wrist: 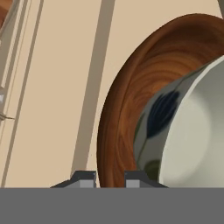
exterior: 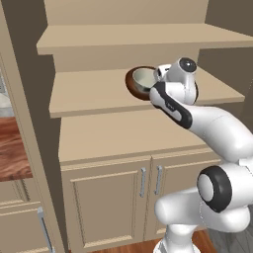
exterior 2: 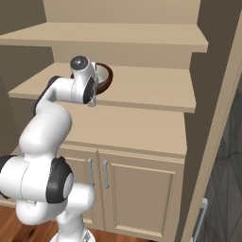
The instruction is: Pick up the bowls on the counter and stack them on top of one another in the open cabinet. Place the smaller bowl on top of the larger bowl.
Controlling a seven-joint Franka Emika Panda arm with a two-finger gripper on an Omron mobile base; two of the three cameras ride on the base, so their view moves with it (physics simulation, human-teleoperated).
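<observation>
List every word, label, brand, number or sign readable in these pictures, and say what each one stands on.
None: no view shows any readable text.
The dark bluish marks on the smaller bowl are painted blotches, not letters.
The larger bowl, the open cabinet and its doors show no writing.
The arm shows no brand or number.

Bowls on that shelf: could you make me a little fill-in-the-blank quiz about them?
1. The smaller bowl sits inside the ____ bowl.
2. The larger bowl is coloured reddish-____.
3. Both bowls rest on a shelf of the open ____.
4. Below the shelves are two closed ____.

Missing words: larger; brown; cabinet; doors
</observation>
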